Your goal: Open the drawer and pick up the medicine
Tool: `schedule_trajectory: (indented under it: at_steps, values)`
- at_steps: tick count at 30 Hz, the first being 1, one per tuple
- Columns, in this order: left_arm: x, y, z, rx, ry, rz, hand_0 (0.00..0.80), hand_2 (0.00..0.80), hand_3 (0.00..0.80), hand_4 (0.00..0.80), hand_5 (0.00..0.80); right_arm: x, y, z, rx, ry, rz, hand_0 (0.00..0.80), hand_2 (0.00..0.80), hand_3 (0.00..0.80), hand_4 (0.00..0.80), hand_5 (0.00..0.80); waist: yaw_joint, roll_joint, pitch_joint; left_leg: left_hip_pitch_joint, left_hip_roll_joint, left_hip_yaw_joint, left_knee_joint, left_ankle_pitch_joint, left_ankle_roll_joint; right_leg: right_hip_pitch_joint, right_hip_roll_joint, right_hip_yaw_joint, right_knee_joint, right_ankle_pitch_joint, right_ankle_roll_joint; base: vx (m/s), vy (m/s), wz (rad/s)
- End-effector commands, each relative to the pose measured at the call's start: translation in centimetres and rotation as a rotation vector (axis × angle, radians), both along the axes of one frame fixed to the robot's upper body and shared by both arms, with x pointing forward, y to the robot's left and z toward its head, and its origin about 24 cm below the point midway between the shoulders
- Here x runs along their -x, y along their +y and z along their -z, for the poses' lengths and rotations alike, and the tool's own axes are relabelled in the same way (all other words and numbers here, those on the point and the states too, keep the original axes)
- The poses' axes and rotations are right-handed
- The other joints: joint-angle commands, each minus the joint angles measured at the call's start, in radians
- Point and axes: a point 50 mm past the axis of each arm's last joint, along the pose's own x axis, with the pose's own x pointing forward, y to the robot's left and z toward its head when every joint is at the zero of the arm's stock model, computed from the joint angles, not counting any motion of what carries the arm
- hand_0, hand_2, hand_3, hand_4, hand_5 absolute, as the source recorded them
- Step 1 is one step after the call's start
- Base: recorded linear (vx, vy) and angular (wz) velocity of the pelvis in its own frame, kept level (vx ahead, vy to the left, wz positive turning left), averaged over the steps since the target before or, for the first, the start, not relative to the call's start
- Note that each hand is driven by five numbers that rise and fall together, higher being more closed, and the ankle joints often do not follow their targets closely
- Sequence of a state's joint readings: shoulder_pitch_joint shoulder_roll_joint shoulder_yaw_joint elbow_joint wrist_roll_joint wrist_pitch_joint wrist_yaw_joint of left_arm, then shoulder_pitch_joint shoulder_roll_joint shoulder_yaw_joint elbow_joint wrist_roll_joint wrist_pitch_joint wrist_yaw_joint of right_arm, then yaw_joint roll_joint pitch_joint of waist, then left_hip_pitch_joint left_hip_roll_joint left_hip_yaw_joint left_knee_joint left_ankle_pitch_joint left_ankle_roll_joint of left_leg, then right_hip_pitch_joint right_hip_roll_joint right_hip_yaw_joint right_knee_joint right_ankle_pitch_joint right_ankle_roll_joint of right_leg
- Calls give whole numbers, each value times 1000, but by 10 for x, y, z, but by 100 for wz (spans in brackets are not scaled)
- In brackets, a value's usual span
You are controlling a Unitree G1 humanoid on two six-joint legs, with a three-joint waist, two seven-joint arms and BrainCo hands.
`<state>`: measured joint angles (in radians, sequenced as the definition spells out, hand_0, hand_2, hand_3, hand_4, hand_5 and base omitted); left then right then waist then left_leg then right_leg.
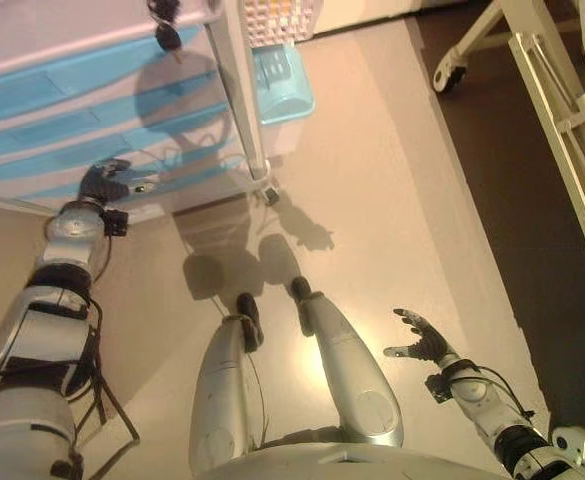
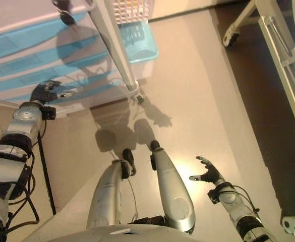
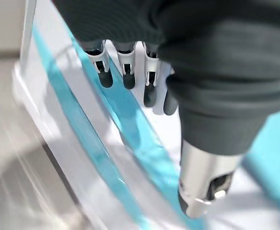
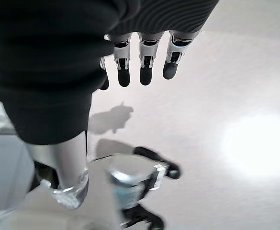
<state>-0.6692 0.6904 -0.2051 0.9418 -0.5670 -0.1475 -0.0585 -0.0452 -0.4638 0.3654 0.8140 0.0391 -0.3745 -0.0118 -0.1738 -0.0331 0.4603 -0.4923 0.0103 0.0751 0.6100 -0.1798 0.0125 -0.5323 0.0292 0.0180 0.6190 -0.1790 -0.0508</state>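
A translucent drawer unit (image 1: 72, 110) with light blue drawer fronts stands at the upper left, and its drawers look shut. No medicine shows in any view. My left hand (image 1: 105, 183) is at the front of one of the lowest drawers. In the left wrist view its fingers (image 3: 125, 72) are relaxed, with their dark tips just at the blue front strip (image 3: 130, 124) and nothing held. My right hand (image 1: 424, 340) hangs open and empty over the floor at the lower right. Its fingers (image 4: 147, 67) are straight in the right wrist view.
A white post (image 1: 240, 90) on a caster (image 1: 269, 195) stands against the unit's right side. A light blue bin (image 1: 282, 85) sits behind it. A cream bed frame (image 1: 562, 110) with a wheel (image 1: 450, 75) runs along the right. Dark keys (image 1: 167, 30) hang at the unit's top.
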Motion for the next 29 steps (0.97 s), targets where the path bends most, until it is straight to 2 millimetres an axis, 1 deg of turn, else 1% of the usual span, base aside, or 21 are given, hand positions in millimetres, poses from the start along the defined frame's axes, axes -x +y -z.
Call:
schedule_trajectory:
  at_steps: [1,2,3,4,6,7,9,10,11,13,14,16,17,18,21,22,23,26,29]
  values:
    - [24,-8,34,172,-60,28,0,0,0,0,0,18,4,7,-65,5,3,0,0,0,0,0,31,29,-82,107,-70,33,-164,45,55,98,-16,1,-120,45,36,44,-83,23]
    - [39,-16,57,223,-41,35,0,0,0,0,0,20,4,8,-75,15,8,0,0,0,0,0,47,33,-98,141,-79,20,-187,50,51,141,-29,-13,-145,44,38,55,-85,23]
    - [50,-21,73,305,-35,0,0,0,0,0,0,22,5,10,-83,21,11,0,0,0,0,0,58,36,-110,165,-85,9,-205,54,49,171,-37,-23,-162,43,40,44,-81,31]
    - [58,-24,85,356,-25,-25,0,0,0,0,0,23,6,11,-92,26,13,0,0,0,0,0,66,38,-121,179,-88,2,-222,60,47,188,-41,-30,-178,46,41,29,-70,33]
    - [90,-32,125,465,42,-120,0,0,0,0,0,29,8,17,-132,74,42,0,0,0,0,0,92,43,-162,246,-95,-23,-283,77,35,275,-53,-58,-247,50,44,31,-70,37]
    - [97,-34,134,474,70,-137,0,0,0,0,0,30,9,19,-145,88,49,0,0,0,0,0,98,44,-172,262,-95,-28,-298,81,31,294,-56,-66,-264,52,45,12,-76,38]
    - [130,-45,171,523,200,-207,0,0,0,0,0,36,13,28,-191,146,87,0,0,0,0,0,122,41,-223,335,-92,-44,-370,99,18,381,-62,-91,-345,64,48,16,-70,29]
    - [130,-45,171,523,200,-207,0,0,0,0,0,36,13,28,-191,146,87,0,0,0,0,0,121,41,-221,339,-92,-45,-372,100,18,384,-62,-92,-347,65,48,26,-75,28]
    - [154,-52,194,508,326,-203,0,0,0,0,0,44,15,36,-195,196,111,0,0,0,0,0,137,36,-256,394,-88,-53,-428,111,11,447,-62,-109,-402,74,51,2,-76,31]
    - [175,-63,214,445,471,-165,0,0,0,0,0,50,17,44,-196,251,126,0,0,0,0,0,152,33,-287,432,-81,-56,-475,131,5,489,-58,-124,-448,93,50,-27,-83,23]
    - [185,-65,221,377,547,-130,0,0,0,0,0,53,18,47,-200,267,127,0,0,0,0,0,158,31,-301,452,-78,-59,-498,135,3,511,-57,-132,-469,97,53,-45,-57,30]
    - [198,-74,231,136,691,50,0,0,0,0,0,54,18,49,-209,286,128,0,0,0,0,0,167,28,-326,485,-74,-63,-540,146,1,546,-50,-142,-508,107,54,-64,-29,34]
    - [205,-76,236,59,745,105,0,0,0,0,0,53,17,49,-206,288,130,0,0,0,0,0,168,31,-334,497,-72,-64,-557,153,-3,557,-45,-143,-524,113,57,-85,7,20]
    - [215,-78,242,34,813,162,0,0,0,0,0,49,15,48,-199,292,129,0,0,0,0,0,168,36,-346,517,-66,-62,-591,163,-7,575,-39,-147,-548,119,62,-74,10,21]
    - [226,-82,250,143,894,146,0,0,0,0,0,46,12,48,-181,300,129,0,0,0,0,0,174,43,-360,542,-63,-68,-634,181,-12,600,-36,-159,-583,130,67,-81,0,12]
    - [234,-85,255,195,928,144,0,0,0,0,0,47,14,51,-167,310,128,0,0,0,0,0,181,45,-367,548,-64,-74,-650,187,-13,611,-39,-169,-598,134,69,-87,-7,1]
    - [236,-86,255,206,934,130,0,0,0,0,0,47,15,51,-160,314,127,0,0,0,0,0,183,45,-368,549,-65,-76,-652,188,-13,613,-40,-171,-600,135,69,-85,-18,4]
    - [246,-95,261,212,962,141,0,0,0,0,0,53,22,58,-143,347,151,0,0,0,0,0,197,35,-380,555,-75,-84,-636,174,-5,627,-49,-183,-611,141,69,-39,-18,10]
    - [248,-101,262,225,944,176,0,0,0,0,0,56,27,61,-162,358,166,0,0,0,0,0,199,29,-385,560,-79,-82,-627,163,1,633,-52,-183,-613,144,71,-15,-14,9]
